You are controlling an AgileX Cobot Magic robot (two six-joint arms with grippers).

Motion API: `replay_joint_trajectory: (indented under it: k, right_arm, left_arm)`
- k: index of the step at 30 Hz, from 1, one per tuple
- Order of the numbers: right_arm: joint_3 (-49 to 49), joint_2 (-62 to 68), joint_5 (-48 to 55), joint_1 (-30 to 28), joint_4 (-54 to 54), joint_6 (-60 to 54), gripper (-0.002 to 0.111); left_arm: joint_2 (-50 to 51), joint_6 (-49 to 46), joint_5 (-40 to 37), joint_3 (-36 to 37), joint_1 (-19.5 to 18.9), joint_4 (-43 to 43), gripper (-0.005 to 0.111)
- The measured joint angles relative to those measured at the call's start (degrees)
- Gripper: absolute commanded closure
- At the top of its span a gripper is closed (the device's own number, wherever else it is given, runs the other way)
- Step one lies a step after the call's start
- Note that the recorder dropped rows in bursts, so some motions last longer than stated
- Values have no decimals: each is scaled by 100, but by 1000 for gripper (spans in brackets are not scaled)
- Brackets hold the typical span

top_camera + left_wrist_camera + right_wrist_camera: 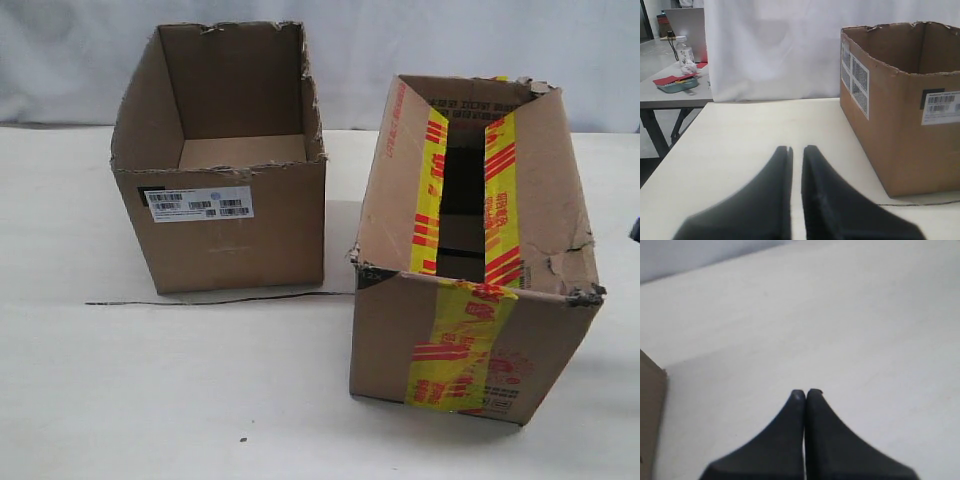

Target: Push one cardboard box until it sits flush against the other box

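The cardboard box, battered, with yellow tape striped in red, stands at the right of the table with torn corners. The other box, plain brown with a white barcode label, stands open-topped to its left and farther back, a gap between them. In the left wrist view the other box is off to one side of my left gripper, whose fingers are shut to a thin slit with nothing between them. My right gripper is shut and empty over bare table, with a sliver of brown cardboard at the frame's edge.
A thin dark wire lies on the white table in front of the plain box. A white curtain hangs behind. Beyond the table's edge stands another table with a bottle and clutter. A dark sliver shows at the right edge.
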State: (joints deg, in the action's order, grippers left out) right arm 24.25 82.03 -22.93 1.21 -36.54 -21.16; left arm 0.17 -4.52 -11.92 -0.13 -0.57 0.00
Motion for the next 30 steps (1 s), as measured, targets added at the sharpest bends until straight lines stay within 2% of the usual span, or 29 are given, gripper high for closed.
replay_joint_trajectory:
  k: [4, 10, 14, 22, 30]
  right_arm:
    - [820, 1254, 254, 0, 195, 13, 109]
    - [1737, 2370, 613, 0, 397, 202, 109]
    - [2231, 2741, 880, 39, 499, 212, 109]
    - [3012, 3324, 964, 505, 536, 232, 109]
    - [4527, 4139, 1841, 549, 536, 258, 109]
  left_arm:
    - [0, 0, 0, 0, 0, 0, 107]
    - [0, 0, 0, 0, 0, 0, 107]
    - [0, 0, 0, 0, 0, 0, 107]
    - [0, 0, 0, 0, 0, 0, 107]
    - [0, 0, 0, 0, 0, 0, 107]
